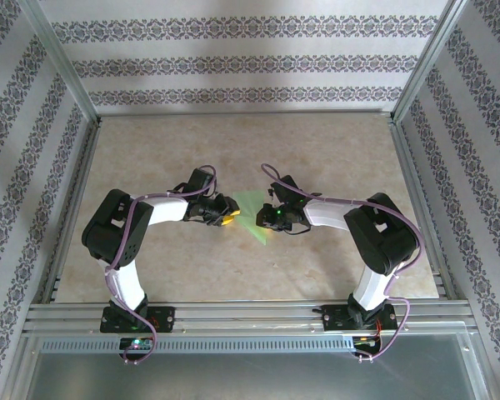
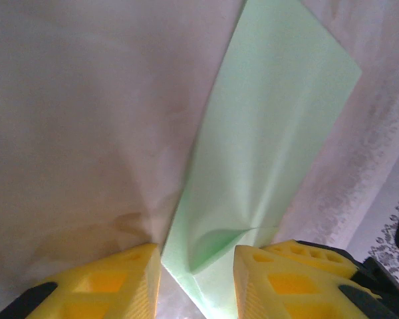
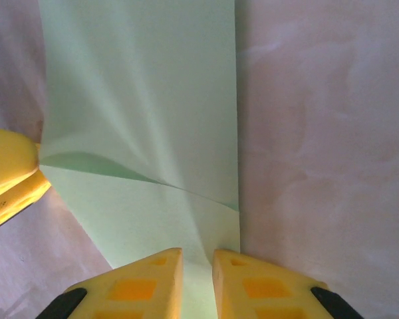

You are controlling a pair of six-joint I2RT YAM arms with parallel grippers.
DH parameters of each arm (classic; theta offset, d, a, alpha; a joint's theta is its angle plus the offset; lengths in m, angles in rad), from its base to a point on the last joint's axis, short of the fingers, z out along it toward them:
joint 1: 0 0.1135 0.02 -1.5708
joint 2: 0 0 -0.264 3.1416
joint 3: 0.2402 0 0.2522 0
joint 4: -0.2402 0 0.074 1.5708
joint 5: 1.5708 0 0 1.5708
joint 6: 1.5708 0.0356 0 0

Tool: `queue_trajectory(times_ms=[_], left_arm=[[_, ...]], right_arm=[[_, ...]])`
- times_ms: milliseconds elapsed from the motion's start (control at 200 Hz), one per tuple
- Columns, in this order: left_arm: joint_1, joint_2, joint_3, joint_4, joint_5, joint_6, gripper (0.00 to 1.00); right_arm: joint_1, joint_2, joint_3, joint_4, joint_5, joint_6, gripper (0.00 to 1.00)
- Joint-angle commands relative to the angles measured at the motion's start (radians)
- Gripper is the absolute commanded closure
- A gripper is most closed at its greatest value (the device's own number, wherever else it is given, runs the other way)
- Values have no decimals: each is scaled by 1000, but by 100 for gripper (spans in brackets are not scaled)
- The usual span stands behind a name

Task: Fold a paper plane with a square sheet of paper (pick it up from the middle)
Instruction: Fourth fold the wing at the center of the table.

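Observation:
The light green square sheet of paper (image 1: 252,208) lies in the middle of the table between both grippers. It is partly folded, with a raised crease across it (image 3: 146,100). My left gripper (image 1: 230,218) sits at its left edge; its yellow fingers stand apart, with a folded corner of the paper (image 2: 272,133) running between them (image 2: 196,249). My right gripper (image 1: 268,220) is at the sheet's right side, jaws a narrow gap apart (image 3: 197,252) over the paper's near edge. The left gripper's finger (image 3: 6,169) touches the sheet's left edge. A paper plane is not in view.
The beige tabletop (image 1: 333,150) stretches far beyond the paper. Patterned walls and a metal frame (image 1: 67,108) close in the sides and back. A rail (image 1: 250,312) carrying both arm bases runs along the near edge.

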Motion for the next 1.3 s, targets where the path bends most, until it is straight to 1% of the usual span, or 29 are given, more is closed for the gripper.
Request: queue_trajectory(times_ms=[0,160,270,445,675,864,929,1039,1109,1194,1294], left_arm=[[-7,-38,18,-57,-30,43,65],[-7,-31,5,-30,-13,31,66],[-11,-13,5,17,20,13,71],[-14,6,22,14,27,19,77],[-14,23,32,13,45,32,77],[-15,41,39,56,83,34,78],[-15,46,42,58,88,39,81],[-15,47,49,40,83,41,88],[-15,39,49,43,77,35,91],[-16,20,51,41,60,24,93],[-21,-7,60,8,19,6,94]], right_arm=[[-6,35,-2,-26,10,14,79],[-5,42,1,-29,10,12,79],[-5,46,1,-31,8,12,79],[-5,49,3,-32,7,11,79],[-5,50,2,-30,5,9,79],[-5,43,-1,-14,-4,-7,79],[-6,34,-2,-2,-11,-19,78],[-20,-7,14,-1,-30,-64,74],[-26,-59,27,-11,-29,-111,68],[-26,-141,24,-17,9,-181,58],[-13,-225,-6,-14,93,-269,52]])
